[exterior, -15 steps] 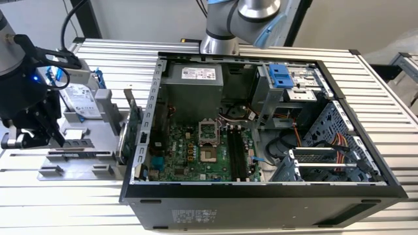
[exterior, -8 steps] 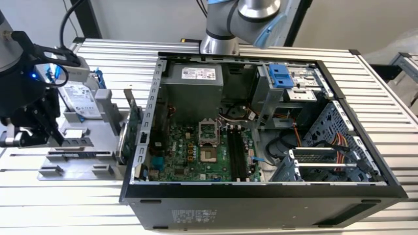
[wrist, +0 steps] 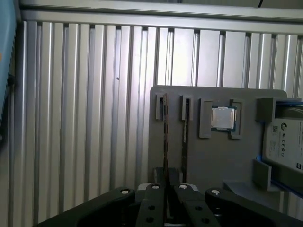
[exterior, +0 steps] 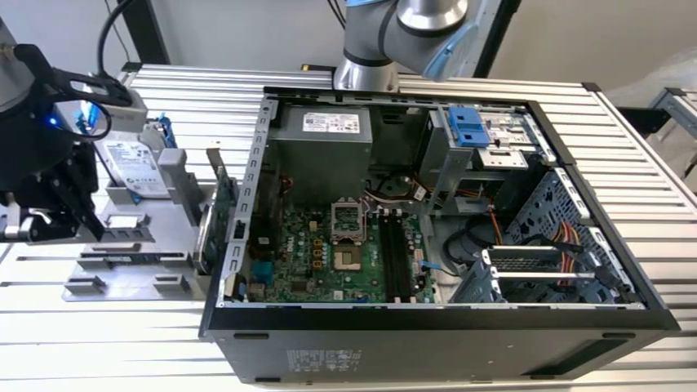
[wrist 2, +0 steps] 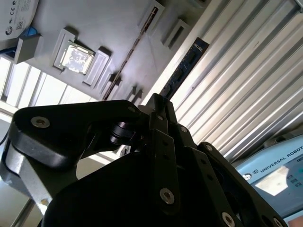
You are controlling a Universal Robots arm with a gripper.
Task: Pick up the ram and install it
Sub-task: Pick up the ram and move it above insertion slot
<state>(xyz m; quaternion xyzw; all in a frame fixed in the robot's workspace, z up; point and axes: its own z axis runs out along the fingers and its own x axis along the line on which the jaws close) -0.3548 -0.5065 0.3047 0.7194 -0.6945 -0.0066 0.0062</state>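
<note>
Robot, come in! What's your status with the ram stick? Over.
Gripper over the gray holder. Ram out of its slot, held in the gripper. Second stick in the neighbouring slot, close by.

"What's that in the middle of the frame?"
"The black gripper point(wrist 2: 159, 106), close to the lens. The ram point(wrist 2: 187, 66) runs out from its tip, dark and narrow."
"And beyond it?"
"A grey holder point(wrist 2: 111, 23) with a square chip point(wrist 2: 75, 56) seated in it, on the ribbed metal desk point(wrist 2: 241, 82)."

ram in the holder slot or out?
Out: the ram is held in the hand, clear of its slot in the gray holder.
</note>
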